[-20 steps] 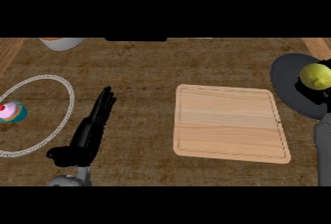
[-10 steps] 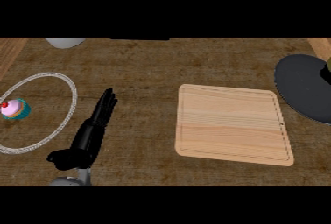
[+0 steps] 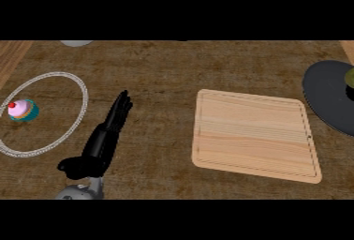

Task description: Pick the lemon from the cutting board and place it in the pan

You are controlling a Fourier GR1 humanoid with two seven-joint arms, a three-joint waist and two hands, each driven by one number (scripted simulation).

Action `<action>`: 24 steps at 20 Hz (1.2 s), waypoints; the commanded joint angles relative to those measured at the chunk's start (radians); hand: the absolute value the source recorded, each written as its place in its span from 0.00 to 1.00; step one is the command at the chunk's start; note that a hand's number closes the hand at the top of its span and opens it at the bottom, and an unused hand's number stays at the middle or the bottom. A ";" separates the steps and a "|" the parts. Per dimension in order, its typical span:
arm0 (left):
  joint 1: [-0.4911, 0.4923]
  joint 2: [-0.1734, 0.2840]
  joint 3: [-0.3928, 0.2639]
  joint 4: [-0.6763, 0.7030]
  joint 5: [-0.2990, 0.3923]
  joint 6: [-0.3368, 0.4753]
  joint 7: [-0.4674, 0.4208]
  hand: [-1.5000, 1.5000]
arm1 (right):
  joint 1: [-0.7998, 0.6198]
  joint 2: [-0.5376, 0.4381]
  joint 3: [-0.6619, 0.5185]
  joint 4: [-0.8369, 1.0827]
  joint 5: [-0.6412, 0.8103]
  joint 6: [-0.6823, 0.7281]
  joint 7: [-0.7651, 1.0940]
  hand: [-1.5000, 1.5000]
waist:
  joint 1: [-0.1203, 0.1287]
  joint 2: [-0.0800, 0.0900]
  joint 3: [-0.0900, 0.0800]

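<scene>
The lemon [image 3: 350, 77] shows only as a yellow-green sliver at the far right, above the dark pan [image 3: 325, 101], well away from the left robot hand [image 3: 104, 138]. It is probably light, stiff and slippery-skinned, best cupped around its middle. The cutting board [image 3: 256, 136] lies between them on the bench [image 3: 173, 70]. The hand rests with straight fingers, holding nothing.

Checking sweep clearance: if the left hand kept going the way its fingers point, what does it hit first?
Nothing, as far as this view shows. The left hand points up and slightly right over bare counter, passing right of the plate. Height is unclear.
</scene>
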 commanded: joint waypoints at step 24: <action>0.018 -0.002 0.028 -0.011 0.005 0.006 0.013 0.50 | 0.025 -0.198 -0.314 0.213 -0.389 0.643 -0.336 0.00 | -0.047 -0.018 0.001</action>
